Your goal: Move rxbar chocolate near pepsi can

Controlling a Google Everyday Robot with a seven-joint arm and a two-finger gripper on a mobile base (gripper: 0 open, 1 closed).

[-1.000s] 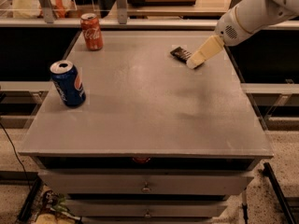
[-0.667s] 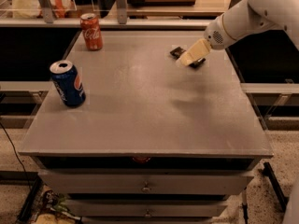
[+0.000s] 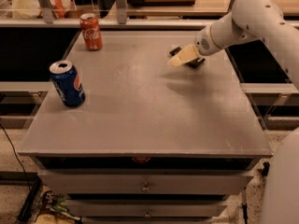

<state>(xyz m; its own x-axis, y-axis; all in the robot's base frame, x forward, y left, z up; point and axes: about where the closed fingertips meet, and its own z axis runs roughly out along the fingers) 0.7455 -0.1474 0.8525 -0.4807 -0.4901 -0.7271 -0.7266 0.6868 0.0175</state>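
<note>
The rxbar chocolate (image 3: 175, 51) is a dark flat bar lying on the grey table top at the back right, partly covered by my gripper. My gripper (image 3: 178, 59) has pale tips and sits right over the bar, pointing left, at the end of the white arm that comes in from the right. The pepsi can (image 3: 68, 83) is blue with a silver top and stands upright near the table's left edge, far from the bar.
A red Coca-Cola can (image 3: 91, 31) stands upright at the back left of the table (image 3: 140, 120). Drawers sit under the table front. A counter with rails and bags runs behind the table. My white arm (image 3: 261, 17) fills the right side.
My gripper has moved left and settled over the dark bar. The bar and both cans have stayed in place.
</note>
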